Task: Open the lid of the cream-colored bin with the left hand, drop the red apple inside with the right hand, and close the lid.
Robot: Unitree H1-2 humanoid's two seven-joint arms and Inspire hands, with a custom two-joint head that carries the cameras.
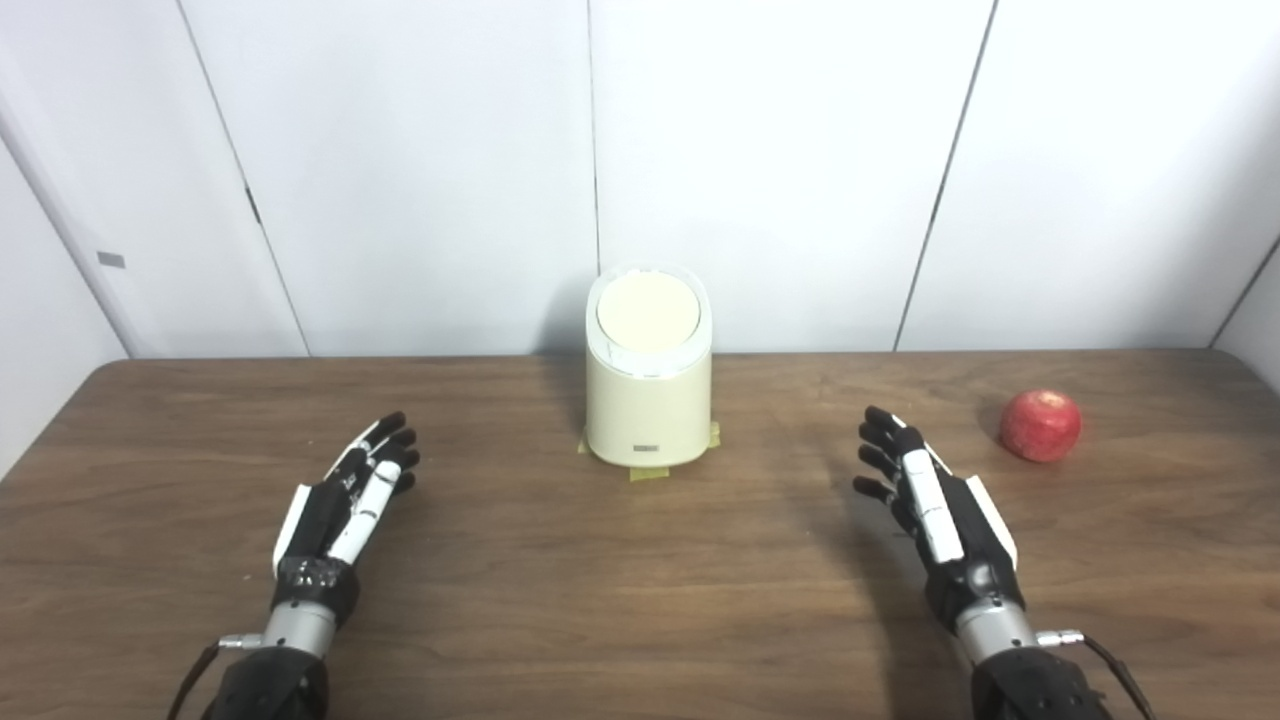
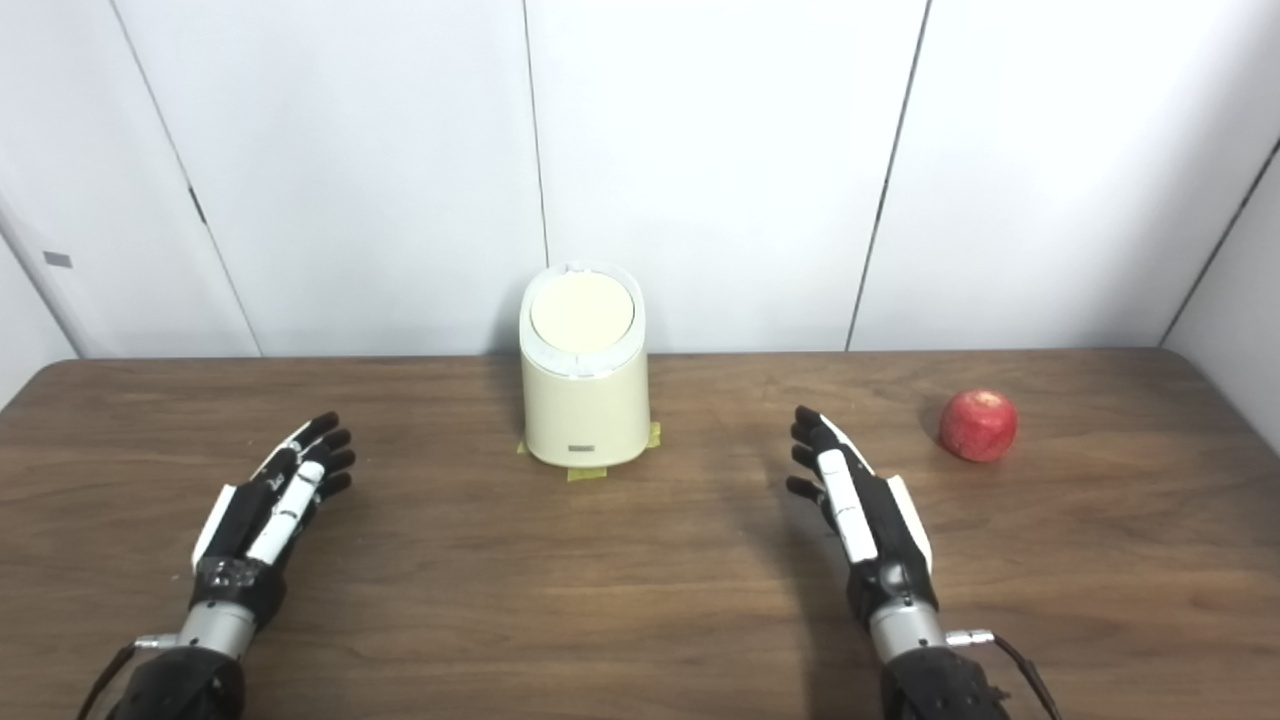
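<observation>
A cream-colored bin stands upright at the back middle of the wooden table, its round lid shut flat on top. A red apple rests on the table to the right of the bin. My left hand hovers over the table left of the bin, open, fingers stretched forward, holding nothing. My right hand is open too, between the bin and the apple and nearer to me, with fingers extended and nothing in it.
Strips of yellow tape mark the bin's base on the table. White wall panels rise straight behind the table's far edge, close behind the bin.
</observation>
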